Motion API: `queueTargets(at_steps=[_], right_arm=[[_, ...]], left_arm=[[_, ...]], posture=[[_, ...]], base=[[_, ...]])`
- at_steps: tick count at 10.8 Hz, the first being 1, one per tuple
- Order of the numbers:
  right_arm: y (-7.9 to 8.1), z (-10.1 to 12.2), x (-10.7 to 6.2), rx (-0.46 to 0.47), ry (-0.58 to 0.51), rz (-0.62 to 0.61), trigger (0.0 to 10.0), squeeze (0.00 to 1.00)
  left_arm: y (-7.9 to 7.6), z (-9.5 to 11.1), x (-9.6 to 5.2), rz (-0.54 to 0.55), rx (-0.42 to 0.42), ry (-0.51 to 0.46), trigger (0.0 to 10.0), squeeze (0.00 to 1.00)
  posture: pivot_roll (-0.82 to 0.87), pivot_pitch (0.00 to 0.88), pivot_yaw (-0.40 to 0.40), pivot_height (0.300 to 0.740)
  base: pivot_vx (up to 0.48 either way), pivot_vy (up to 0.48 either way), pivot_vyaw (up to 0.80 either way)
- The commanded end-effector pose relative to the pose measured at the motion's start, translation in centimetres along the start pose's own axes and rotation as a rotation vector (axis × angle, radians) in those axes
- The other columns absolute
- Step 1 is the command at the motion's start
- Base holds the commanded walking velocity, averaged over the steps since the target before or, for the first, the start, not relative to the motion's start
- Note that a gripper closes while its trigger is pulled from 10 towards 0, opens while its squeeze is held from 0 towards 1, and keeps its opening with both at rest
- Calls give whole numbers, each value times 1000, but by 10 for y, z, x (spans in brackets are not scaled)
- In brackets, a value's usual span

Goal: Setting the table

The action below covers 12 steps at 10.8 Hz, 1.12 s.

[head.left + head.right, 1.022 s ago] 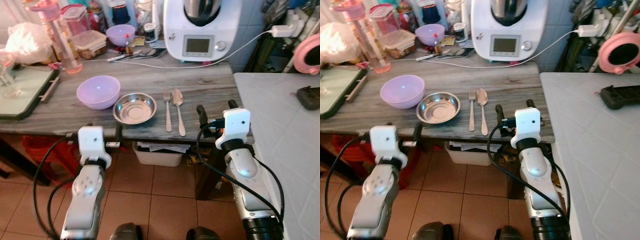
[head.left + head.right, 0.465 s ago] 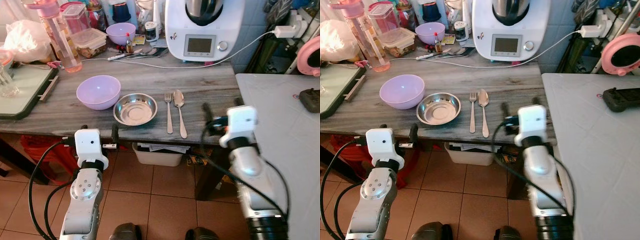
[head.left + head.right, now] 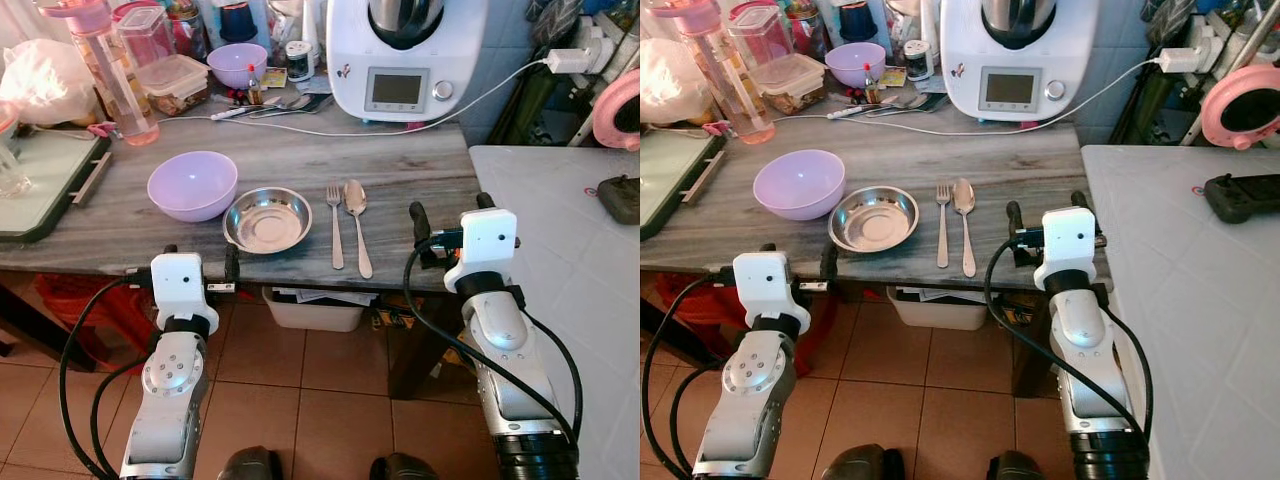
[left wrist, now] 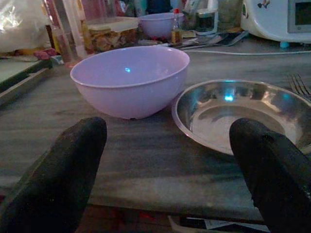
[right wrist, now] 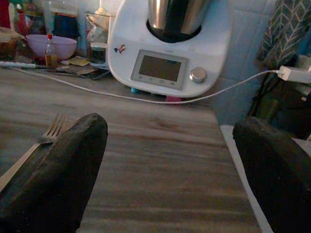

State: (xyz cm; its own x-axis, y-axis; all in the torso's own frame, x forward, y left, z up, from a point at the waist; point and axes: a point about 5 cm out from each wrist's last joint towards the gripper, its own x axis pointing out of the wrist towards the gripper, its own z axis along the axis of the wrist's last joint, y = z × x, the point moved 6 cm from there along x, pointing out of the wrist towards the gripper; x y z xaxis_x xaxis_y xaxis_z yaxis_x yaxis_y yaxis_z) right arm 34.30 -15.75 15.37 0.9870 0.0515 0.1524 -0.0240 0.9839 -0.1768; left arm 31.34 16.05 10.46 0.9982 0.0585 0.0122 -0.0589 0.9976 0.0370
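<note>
On the grey wooden table (image 3: 420, 180) a purple bowl (image 3: 192, 185) stands beside a steel bowl (image 3: 267, 219). Right of them lie a fork (image 3: 336, 225) and a spoon (image 3: 357, 220), side by side. My left gripper (image 3: 200, 258) hovers at the table's front edge, open, just short of the two bowls; the left wrist view looks at the purple bowl (image 4: 130, 80) and the steel bowl (image 4: 243, 114) between its fingers. My right gripper (image 3: 450, 212) is open over the table's front right corner, right of the cutlery, with the fork (image 5: 53, 128) near one finger.
A white food processor (image 3: 405, 55) with its cable (image 3: 330, 130) stands at the back. Bottles, containers and a small purple bowl (image 3: 237, 62) crowd the back left. A green tray (image 3: 45, 180) lies at the left. A white counter (image 3: 570, 260) adjoins on the right. A white bin (image 3: 315, 310) sits under the table.
My right arm has shifted slightly to the right after a blurred swing. My left arm has moved a little at about the same height. Bowls and cutlery have not moved.
</note>
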Motion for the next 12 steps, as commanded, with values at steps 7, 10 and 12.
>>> queueTargets(at_steps=[7, 10, 12], right_arm=[[-2, 1, 0, 40, 11, -38, 10000, 0], [-5, -1, -1, 28, 18, -52, 10000, 0], [-5, -2, -2, 27, 23, -49, 10000, 0]], left_arm=[[5, 1, 4, -6, 19, 0, 10000, 0], [6, 1, 3, -5, 21, 4, 10000, 0], [6, 0, 3, -3, 21, 6, 10000, 0]], posture=[[8, 39, 72, 740], [11, 44, 70, 740], [10, 47, 67, 740]], base=[[0, 0, 0], [-99, 0, 0], [-304, 0, 0]])
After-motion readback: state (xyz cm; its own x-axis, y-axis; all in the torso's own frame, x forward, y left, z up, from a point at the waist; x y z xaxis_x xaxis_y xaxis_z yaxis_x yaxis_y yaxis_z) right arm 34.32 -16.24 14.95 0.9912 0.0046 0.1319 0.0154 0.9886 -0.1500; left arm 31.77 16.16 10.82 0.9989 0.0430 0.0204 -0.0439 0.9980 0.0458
